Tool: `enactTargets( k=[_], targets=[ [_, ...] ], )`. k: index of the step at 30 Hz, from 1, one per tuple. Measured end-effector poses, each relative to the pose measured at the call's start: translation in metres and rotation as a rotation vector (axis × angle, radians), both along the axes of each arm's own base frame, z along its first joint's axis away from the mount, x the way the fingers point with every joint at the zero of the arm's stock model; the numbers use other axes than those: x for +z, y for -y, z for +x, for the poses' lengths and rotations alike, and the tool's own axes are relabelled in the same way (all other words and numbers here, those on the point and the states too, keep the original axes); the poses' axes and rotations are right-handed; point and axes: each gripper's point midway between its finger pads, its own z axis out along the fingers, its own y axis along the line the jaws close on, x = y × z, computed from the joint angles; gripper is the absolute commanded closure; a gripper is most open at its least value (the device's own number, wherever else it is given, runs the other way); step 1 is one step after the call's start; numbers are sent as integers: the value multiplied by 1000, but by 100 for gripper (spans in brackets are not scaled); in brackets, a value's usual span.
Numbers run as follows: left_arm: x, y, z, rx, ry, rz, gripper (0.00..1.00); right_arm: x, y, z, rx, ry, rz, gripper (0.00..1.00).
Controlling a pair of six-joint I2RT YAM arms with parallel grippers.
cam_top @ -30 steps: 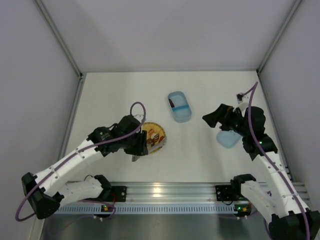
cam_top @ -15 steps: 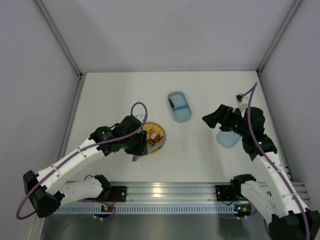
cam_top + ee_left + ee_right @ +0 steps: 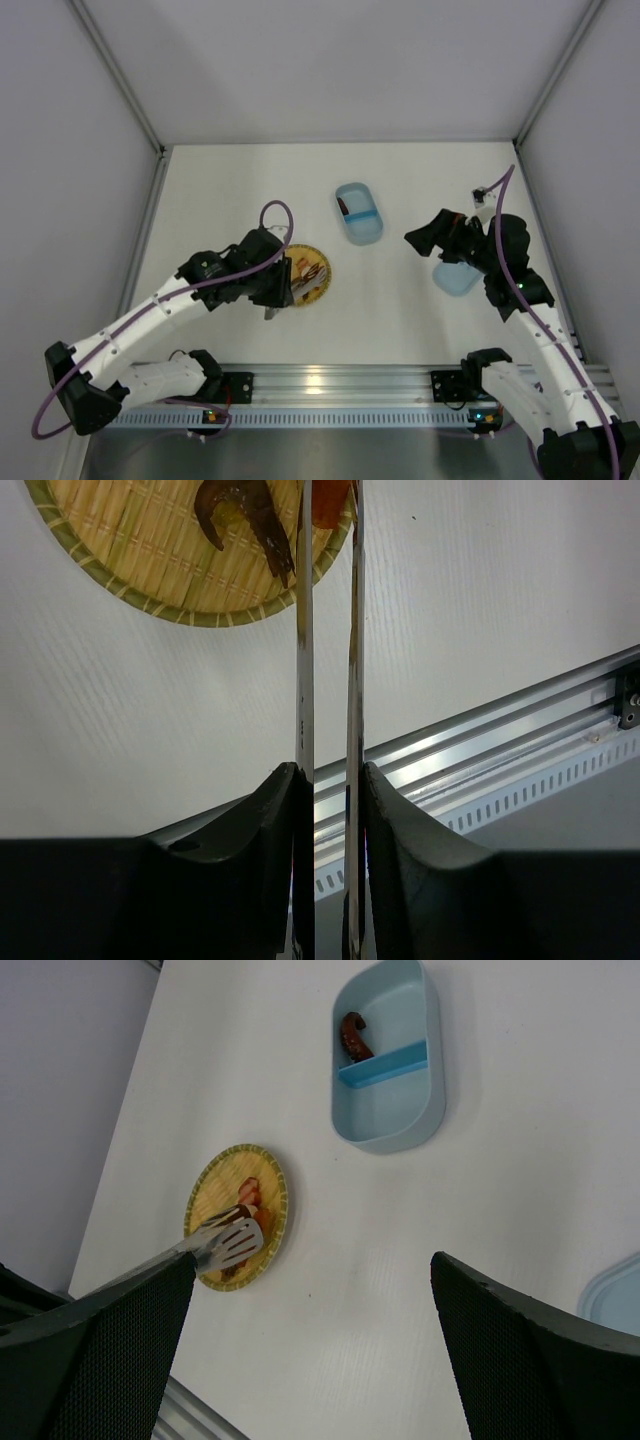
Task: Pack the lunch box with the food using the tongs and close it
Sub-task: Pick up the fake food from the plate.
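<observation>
My left gripper [image 3: 328,780] is shut on the tongs [image 3: 303,680], squeezing their two thin arms close together. The tongs' slotted heads [image 3: 228,1243] reach over the yellow woven plate [image 3: 140,555], with an orange piece of food [image 3: 330,502] between them. A dark brown curled piece [image 3: 245,510] lies beside it on the plate. The light-blue lunch box [image 3: 359,213] stands open beyond the plate, with one dark red piece [image 3: 352,1035] in its far compartment. My right gripper [image 3: 315,1350] hangs open and holds nothing, above the table right of the box.
The box's pale blue lid [image 3: 457,278] lies flat on the table under my right arm, at the right edge of the right wrist view [image 3: 615,1295]. An aluminium rail [image 3: 520,750] runs along the near table edge. Grey walls close in both sides.
My left gripper has closed further, bringing the tongs' arms nearer together over the plate, and the left arm has shifted slightly. The right arm has not moved.
</observation>
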Motion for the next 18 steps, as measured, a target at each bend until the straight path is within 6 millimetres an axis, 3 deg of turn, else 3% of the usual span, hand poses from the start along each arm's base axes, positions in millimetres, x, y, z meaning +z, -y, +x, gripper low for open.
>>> enactTargets(
  k=[12, 18],
  targets=[
    [15, 0, 6, 14, 35, -6, 68, 0, 0, 0, 0, 0, 0, 1],
    [34, 11, 22, 24, 76, -24, 68, -1, 0, 1, 1, -6, -1, 0]
  ],
)
